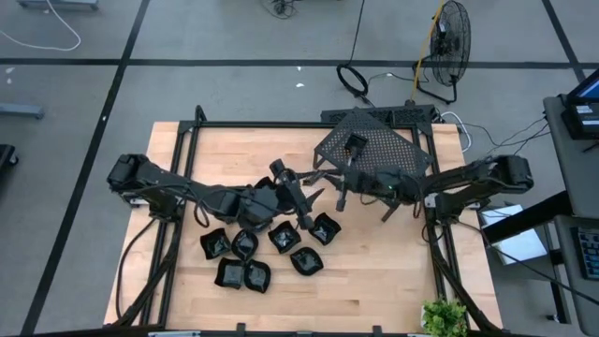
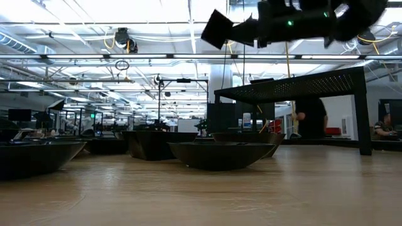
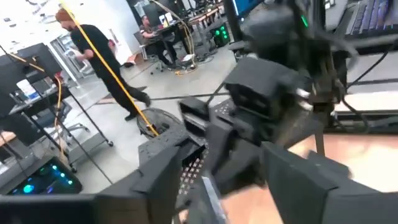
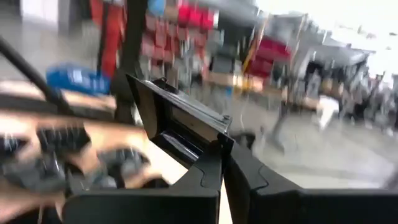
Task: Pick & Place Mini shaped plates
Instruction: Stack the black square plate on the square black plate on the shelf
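Observation:
Several mini shaped plates (image 1: pixel 284 236), glossy black with raised rims, rest on their bases on the wooden table (image 1: pixel 187 309); the low view shows them as dark bowls (image 2: pixel 220 154). One more plate (image 1: pixel 355 143) is held up near the black perforated rack (image 1: pixel 374 140). My right gripper (image 1: pixel 339 187) hovers high in front of the rack, shut on a square plate (image 2: pixel 217 28). My left gripper (image 1: pixel 299 197) is open above the plates, facing the right arm, with nothing between its fingers (image 3: pixel 158 177). My right gripper pinches the square plate by its rim (image 4: pixel 214 134) between the two fingers (image 4: pixel 205 177). The plate is lifted clear of the table and tilted up on edge, sticking out past the fingertips.
The rack stands on legs (image 2: pixel 362 113) at the table's far right. A potted plant (image 1: pixel 444 316) sits at the near right corner. Bare wood lies along the near edge. A fan (image 1: pixel 449 47) and cables are on the floor beyond. People (image 3: pixel 102 56) show in the room behind.

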Tool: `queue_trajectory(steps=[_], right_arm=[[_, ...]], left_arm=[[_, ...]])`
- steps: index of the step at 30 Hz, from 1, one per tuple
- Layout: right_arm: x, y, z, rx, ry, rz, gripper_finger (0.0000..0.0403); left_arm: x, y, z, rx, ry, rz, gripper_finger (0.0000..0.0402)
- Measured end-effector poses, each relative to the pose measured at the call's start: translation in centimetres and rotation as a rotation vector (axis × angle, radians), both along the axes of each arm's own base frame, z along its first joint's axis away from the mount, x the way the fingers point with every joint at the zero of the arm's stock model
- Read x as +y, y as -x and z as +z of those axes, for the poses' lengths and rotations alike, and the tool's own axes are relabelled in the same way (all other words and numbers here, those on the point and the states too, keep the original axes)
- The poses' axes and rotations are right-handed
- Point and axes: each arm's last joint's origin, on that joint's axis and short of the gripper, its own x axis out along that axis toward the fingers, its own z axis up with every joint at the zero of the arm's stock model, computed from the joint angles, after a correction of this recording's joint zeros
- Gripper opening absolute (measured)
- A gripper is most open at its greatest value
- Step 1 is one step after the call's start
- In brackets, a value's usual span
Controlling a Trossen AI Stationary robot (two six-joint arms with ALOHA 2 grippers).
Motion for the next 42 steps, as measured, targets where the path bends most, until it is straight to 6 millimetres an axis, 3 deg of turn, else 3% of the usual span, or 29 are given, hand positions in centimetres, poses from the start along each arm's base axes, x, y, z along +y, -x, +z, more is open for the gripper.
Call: queue_trajectory(steps=[5,9,11,16,22,26,31,36,42], right_arm=[[-2.5,0.6,4.9,0.296,-0.151,-0.182,0.0],[-5.2,3.0,8.5,0.461,-0.308,-0.339,0.0],[-6.5,4.6,9.4,0.514,-0.376,-0.423,0.0],[-9.2,7.6,9.4,0.512,-0.491,-0.577,0.0],[-11.3,9.0,7.7,0.488,-0.602,-0.543,0.0],[-11.7,9.3,7.0,0.523,-0.56,-0.546,0.0],[-11.5,9.2,7.2,0.609,-0.396,-0.337,0.0],[-12.0,9.3,9.0,0.592,-0.286,-0.278,0.0],[-13.5,8.3,13.2,0.56,-0.243,-0.275,0.0]], left_arm=[[-0.5,0.5,-1.3,0.116,-0.01,0.034,0.0262],[-0.3,1.0,-2.4,0.179,0.047,0.077,0.027],[-0.2,1.2,-2.7,0.195,0.076,0.094,0.0271],[0.3,1.6,-3.6,0.236,0.138,0.142,0.0271],[0.9,2.0,-4.1,0.262,0.183,0.187,0.0271],[1.1,2.0,-4.2,0.261,0.195,0.198,0.0271],[1.4,1.9,-4.2,0.258,0.198,0.209,0.0271],[2.0,1.8,-4.2,0.26,0.217,0.207,0.0271],[2.8,1.6,-4.3,0.27,0.248,0.194,0.0271]])
